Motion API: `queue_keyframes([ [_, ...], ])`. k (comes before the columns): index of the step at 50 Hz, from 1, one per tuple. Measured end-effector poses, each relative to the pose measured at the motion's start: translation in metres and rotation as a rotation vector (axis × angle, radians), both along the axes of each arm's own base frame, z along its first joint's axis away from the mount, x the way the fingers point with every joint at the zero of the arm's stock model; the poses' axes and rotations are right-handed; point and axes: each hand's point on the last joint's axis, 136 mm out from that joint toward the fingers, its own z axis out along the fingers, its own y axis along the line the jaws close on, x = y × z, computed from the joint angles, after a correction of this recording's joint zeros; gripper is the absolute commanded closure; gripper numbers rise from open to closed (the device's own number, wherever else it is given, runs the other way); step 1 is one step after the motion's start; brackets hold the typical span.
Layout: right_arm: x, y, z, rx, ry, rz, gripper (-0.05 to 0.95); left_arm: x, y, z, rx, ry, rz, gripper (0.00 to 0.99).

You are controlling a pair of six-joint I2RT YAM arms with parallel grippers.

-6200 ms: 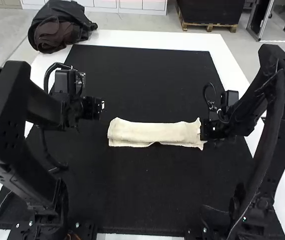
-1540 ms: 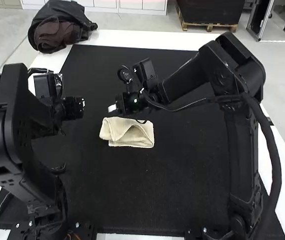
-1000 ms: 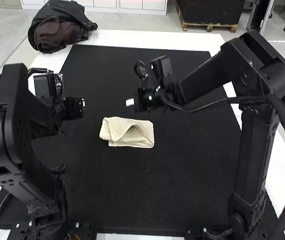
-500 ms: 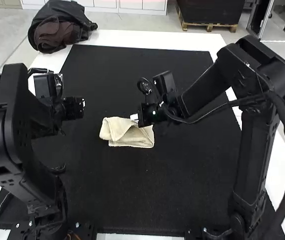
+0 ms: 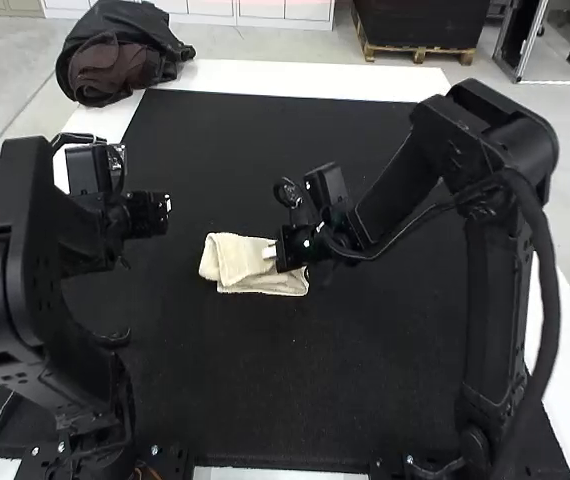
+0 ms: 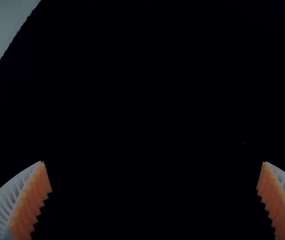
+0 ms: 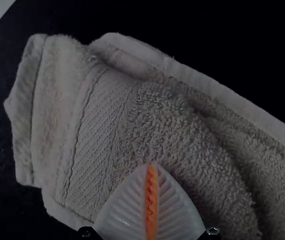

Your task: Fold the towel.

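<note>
Left arm (image 5: 25,270): bent at the view's left; its left gripper (image 5: 168,212) hangs above the mat (image 5: 365,390), near the towel (image 5: 227,262) but off to its left side
Left jaws: released; in the left wrist view the white ribbed fingers with orange pads (image 6: 30,205) stand wide apart, dark mat between them
Right arm (image 5: 495,270): elbow raised high, forearm sloping down and inward across the mat; its right gripper (image 5: 269,252) points left, white tips over the towel's upper face
Right jaws: clenched; in the right wrist view the two ribbed fingers meet along their orange pads (image 7: 151,200), tips over the pile; I cannot tell how firmly they touch the cloth
Towel: cream, folded into a small, uneven bundle; it lies on the mat, close to the middle and a little toward the left arm; the layers sit slightly out of line at one end, edges stepped
Towel surface: a flat woven band (image 7: 95,132) crosses it near that end; beyond the band the looped pile rises in a soft hump, with a shadowed crease alongside; a hem runs along one long edge
In the way: the right gripper covers a bit of the towel in the high view
Around: the black mat covers much of the white table (image 5: 295,78); a dark bag (image 5: 130,35) with brown cloth (image 5: 105,72) rests at the far left corner
</note>
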Motion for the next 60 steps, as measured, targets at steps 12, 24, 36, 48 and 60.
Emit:
queue_keyframes([
  [12, -0.003, 0.01, -0.015, -0.009, 0.008, 0.02, 0.92, -0.001, 0.001, -0.001, -0.004, 0.003, 0.0, 0.03],
  [24, -0.007, 0.021, -0.028, -0.011, 0.008, 0.042, 0.92, -0.002, -0.001, -0.004, -0.013, 0.015, -0.008, 0.03],
  [36, -0.007, 0.025, -0.032, -0.013, -0.014, 0.054, 0.92, -0.005, -0.003, -0.001, -0.017, 0.017, -0.014, 0.03],
  [48, -0.008, 0.021, 0.012, 0.002, -0.03, 0.048, 0.92, 0.002, -0.001, 0.025, -0.009, -0.012, -0.015, 0.03],
  [60, 0.007, -0.005, 0.129, 0.12, -0.172, -0.016, 0.92, 0.015, 0.003, 0.067, 0.004, -0.074, -0.013, 0.03],
])
